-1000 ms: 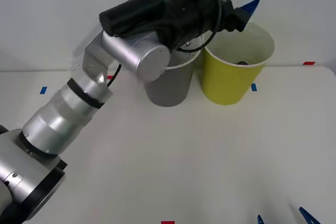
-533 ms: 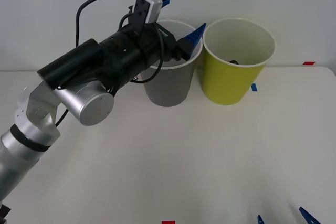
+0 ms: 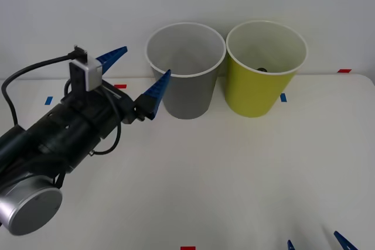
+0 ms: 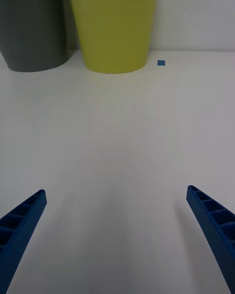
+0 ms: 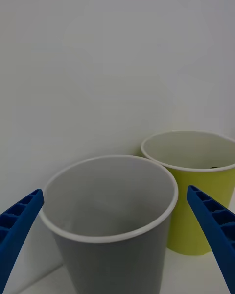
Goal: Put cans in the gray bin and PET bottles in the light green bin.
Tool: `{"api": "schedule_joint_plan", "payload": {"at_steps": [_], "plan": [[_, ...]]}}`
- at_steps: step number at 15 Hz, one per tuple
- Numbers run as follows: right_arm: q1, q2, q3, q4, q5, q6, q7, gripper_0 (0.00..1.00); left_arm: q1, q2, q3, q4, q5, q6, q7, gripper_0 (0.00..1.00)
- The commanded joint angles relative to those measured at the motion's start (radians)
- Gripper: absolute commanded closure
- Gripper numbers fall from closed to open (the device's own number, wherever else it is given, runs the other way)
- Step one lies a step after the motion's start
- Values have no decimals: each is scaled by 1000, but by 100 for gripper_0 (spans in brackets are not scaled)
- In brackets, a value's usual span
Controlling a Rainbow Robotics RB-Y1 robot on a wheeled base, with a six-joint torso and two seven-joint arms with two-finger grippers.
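While raised over the desk's (image 3: 234,168) left side, left gripper (image 3: 133,80) held with blue fingers (image 3: 155,93) spread wide apart, empty, one fingertip just in front of the gray bin's (image 3: 186,69) rim, the other off to that bin's left. Aimed toward both bins, as seen from the left wrist, with the gray bin (image 5: 110,215) nearer and the green bin (image 5: 193,186) behind and beside it. Standing upright side by side at the desk's far edge, gray bin to the left, green bin (image 3: 265,68) to the right, rims touching or nearly so. Inside the green bin, a small dark spot (image 3: 261,69) low against the wall; cannot tell whether bottle cap or not. Down at the desk's near right corner, right gripper (image 4: 117,235) low over bare surface, fingers (image 3: 343,240) wide apart, empty, well apart from both bins (image 4: 113,24).
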Motion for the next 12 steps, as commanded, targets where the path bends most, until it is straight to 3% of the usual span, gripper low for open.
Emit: {"api": "schedule_joint_plan", "payload": {"at_steps": [1, 4, 7, 9, 12], "plan": [[0, 0, 0, 0, 0, 0, 0, 0, 194, 10, 25, -55, -23, -155, -26, 0], [0, 0, 0, 0, 0, 0, 0, 0, 298, 0, 25, -70, -34, -173, -36, 0], [0, 0, 0, 0, 0, 0, 0, 0, 389, -135, 30, -68, -51, -172, -59, 0], [0, 0, 0, 0, 0, 0, 0, 0, 438, -178, 59, -67, -68, -163, -73, 0], [0, 0, 0, 0, 0, 0, 0, 0, 548, -89, 65, -6, -72, -314, -76, 0]]}}
